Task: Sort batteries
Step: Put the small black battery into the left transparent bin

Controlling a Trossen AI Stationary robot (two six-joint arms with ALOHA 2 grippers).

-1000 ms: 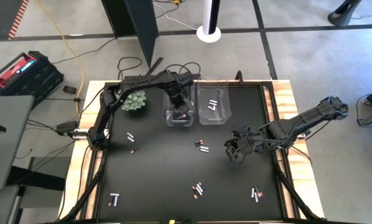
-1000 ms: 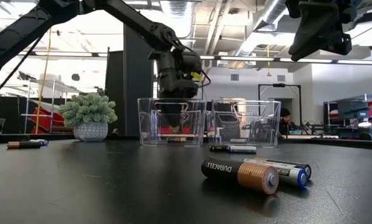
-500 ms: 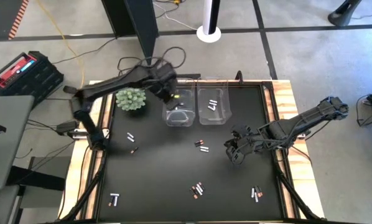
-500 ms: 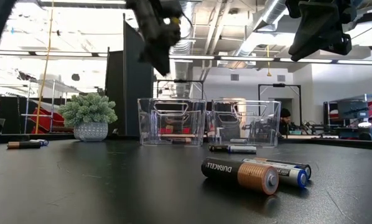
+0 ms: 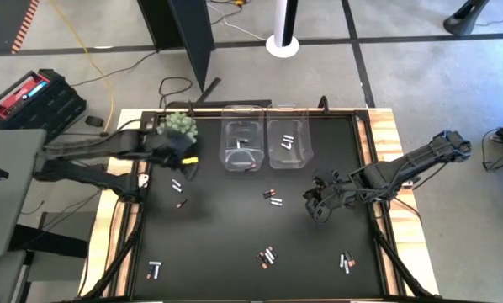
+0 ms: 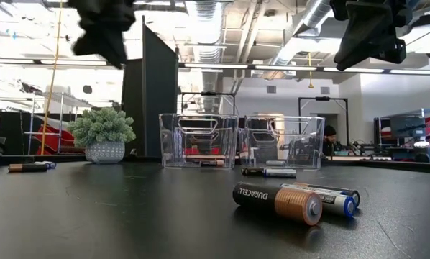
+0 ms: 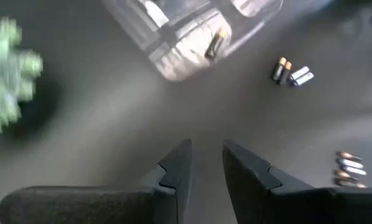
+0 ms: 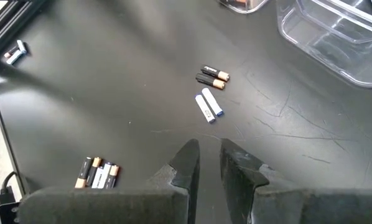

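below left end effector [image 5: 182, 157], perhaps batteries [image 5: 177, 186]

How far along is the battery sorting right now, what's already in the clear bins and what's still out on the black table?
Partly done. The left clear plastic bin holds a dark battery or two, the right clear plastic bin a few white ones. Nothing is in hand: the left gripper sits empty beside the small green plant, the right gripper hangs empty over the mat. Loose battery clusters remain scattered across the black table.

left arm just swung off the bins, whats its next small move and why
Probably lower the left gripper toward the loose batteries lying just below it on the mat. Its fingers are slightly apart with nothing between them, and those cells are the nearest ones outside the left bin.
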